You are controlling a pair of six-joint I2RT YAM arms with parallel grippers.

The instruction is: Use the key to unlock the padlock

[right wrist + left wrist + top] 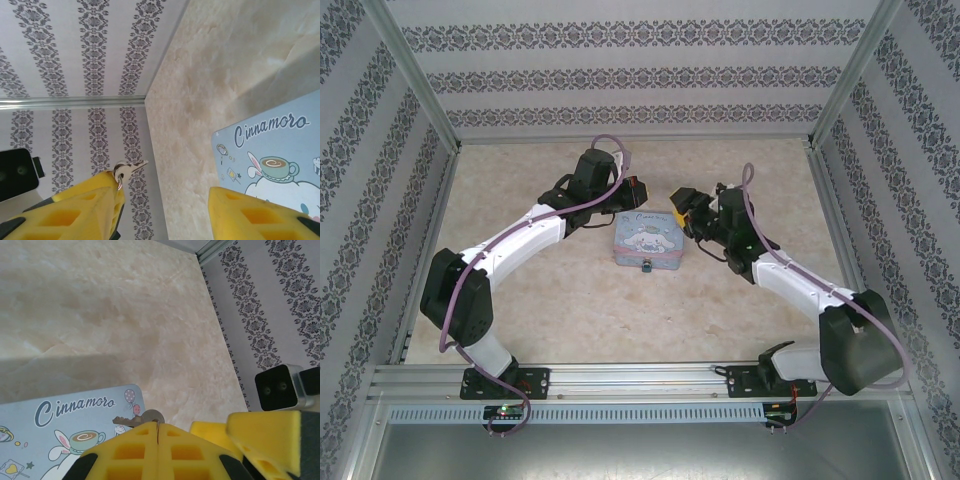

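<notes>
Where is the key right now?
Left wrist view: the key sticks out of the shut left gripper, at the corner of the tin box.

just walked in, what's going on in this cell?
The left gripper is shut on a small silver metal key, whose blade sticks out from its closed jaws by a corner of the light-blue cartoon-printed tin box. The right gripper hovers open close beside it, holding nothing. The tiny bluish padlock sits at the tin's near edge, and the key is not in it yet.
</notes>
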